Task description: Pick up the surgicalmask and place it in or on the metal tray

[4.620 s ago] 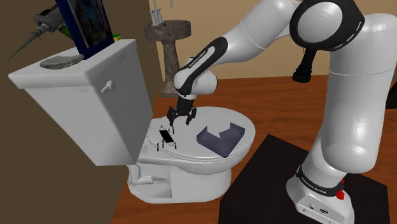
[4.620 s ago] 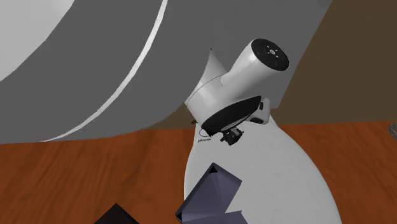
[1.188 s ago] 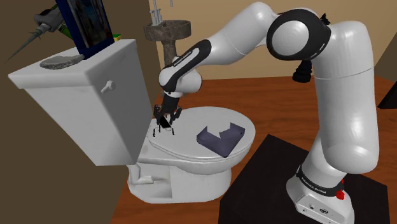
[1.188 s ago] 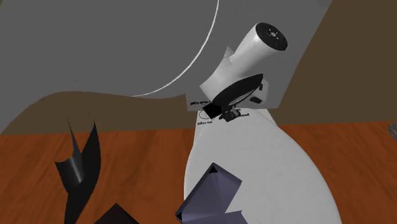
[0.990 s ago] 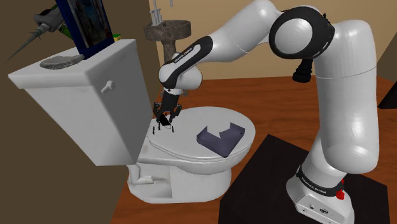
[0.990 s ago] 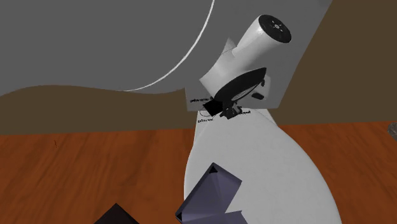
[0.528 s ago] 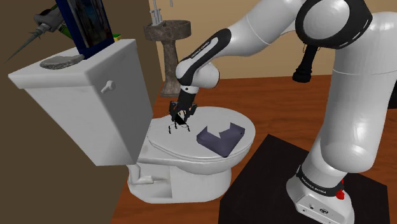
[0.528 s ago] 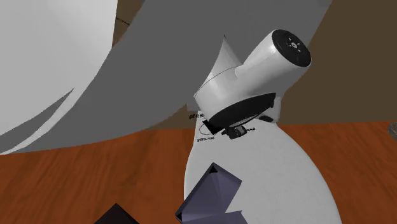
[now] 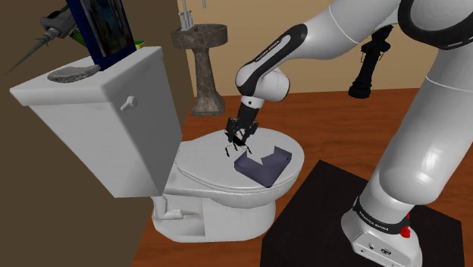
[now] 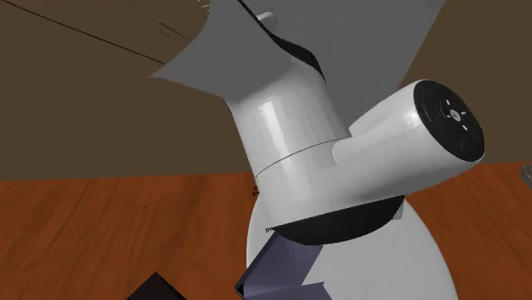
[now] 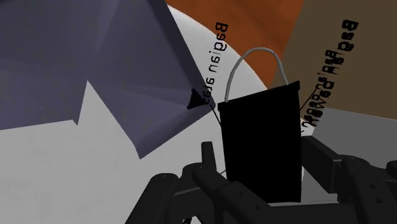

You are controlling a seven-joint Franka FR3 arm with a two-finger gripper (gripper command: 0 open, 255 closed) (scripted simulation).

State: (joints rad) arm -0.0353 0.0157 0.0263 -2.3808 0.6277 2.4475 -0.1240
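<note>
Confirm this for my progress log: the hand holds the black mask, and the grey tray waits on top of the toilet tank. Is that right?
Not quite. The tray sits lower down, on the closed toilet lid, as the shoulder view shows. The rest stands: the hand holds the black mask between its fingers, close beside the tray.

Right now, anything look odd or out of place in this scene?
Yes. The surgical mask clamped in the end effector is drawn solid black, with loose black lettering floating beside it, off its surface. The tray sits on a closed toilet lid, purple-grey with a notch cut in one wall.
</note>
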